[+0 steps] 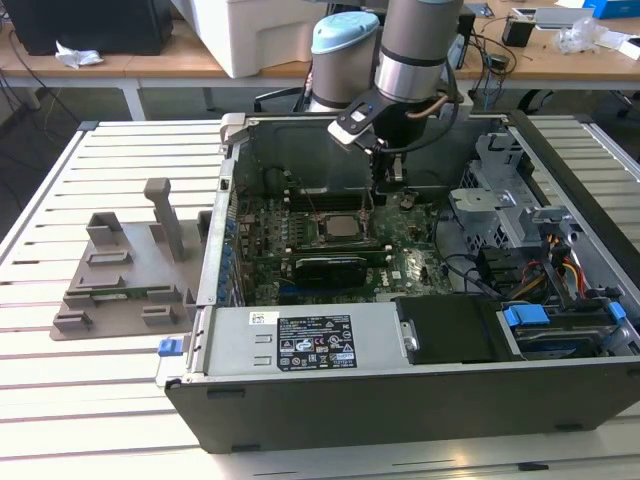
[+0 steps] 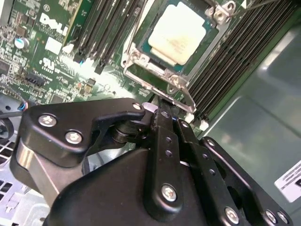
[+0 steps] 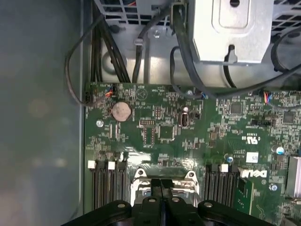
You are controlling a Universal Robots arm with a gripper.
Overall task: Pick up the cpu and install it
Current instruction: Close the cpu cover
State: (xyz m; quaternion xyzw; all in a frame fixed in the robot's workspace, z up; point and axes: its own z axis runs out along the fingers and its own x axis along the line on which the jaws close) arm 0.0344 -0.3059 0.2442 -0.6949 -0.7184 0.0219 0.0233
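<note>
Centrally, the tool (image 3: 162, 182) stands with its two black fingers (image 3: 155, 188) pressed together along a thin seam, closed on nothing, inside an open computer case (image 1: 400, 400). In the second wrist view the tool (image 2: 163, 113) has its tips at the edge of the metal socket frame (image 2: 134, 56); whether they touch it cannot be told. The cpu (image 2: 178, 32) lies flat inside that frame, its pale silver top facing up and uncovered, apart from the tool. In the exterior view the cpu (image 1: 343, 226) sits near the middle of the green motherboard (image 1: 400, 265), with the tool (image 1: 388, 175) just beside it toward the exterior view's right. Dark memory slots (image 2: 103, 33) run along both sides of the socket frame. Farther out on the motherboard, the first wrist view shows a round coin cell (image 3: 121, 111), and beyond the board's edge black cables (image 3: 141, 56) and a grey metal cage (image 3: 230, 28). A boxed power supply (image 1: 300, 340) lies along the case's near wall. The case rests on a white slatted tabletop (image 1: 100, 160), with a grey holder (image 1: 130, 270) at the exterior view's left.
</note>
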